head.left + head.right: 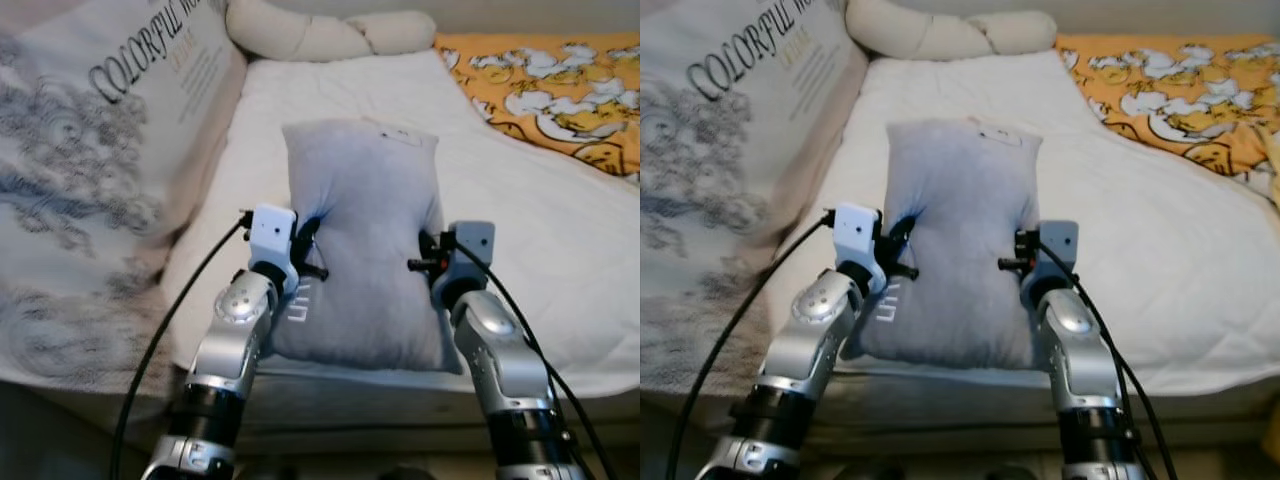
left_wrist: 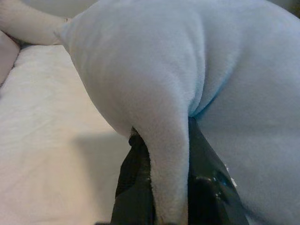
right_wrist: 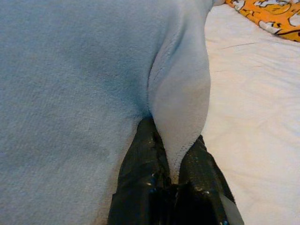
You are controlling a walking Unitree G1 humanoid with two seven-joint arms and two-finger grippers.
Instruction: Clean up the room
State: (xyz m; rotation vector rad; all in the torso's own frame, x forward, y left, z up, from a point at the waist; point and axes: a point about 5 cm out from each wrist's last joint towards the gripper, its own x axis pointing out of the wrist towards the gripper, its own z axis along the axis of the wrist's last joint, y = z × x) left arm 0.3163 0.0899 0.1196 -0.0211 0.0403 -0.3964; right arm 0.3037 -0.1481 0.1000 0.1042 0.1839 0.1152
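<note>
A pale grey-blue pillow (image 1: pixel 362 230) is held lengthwise above the white bed (image 1: pixel 540 230), its near end at the mattress edge. My left gripper (image 1: pixel 303 245) is shut on a fold of the pillow's left side; in the left wrist view that fold of the pillow (image 2: pixel 164 154) sits pinched between the black fingers (image 2: pixel 133 183). My right gripper (image 1: pixel 428 262) is shut on the pillow's right side. The right wrist view shows another fold of the pillow (image 3: pixel 180 117) squeezed between its fingers (image 3: pixel 145 173).
A large printed cushion (image 1: pixel 90 170) leans along the bed's left side. A cream bolster (image 1: pixel 330 35) lies at the head of the bed. An orange patterned blanket (image 1: pixel 560 80) covers the far right. Bare white sheet stretches right of the pillow.
</note>
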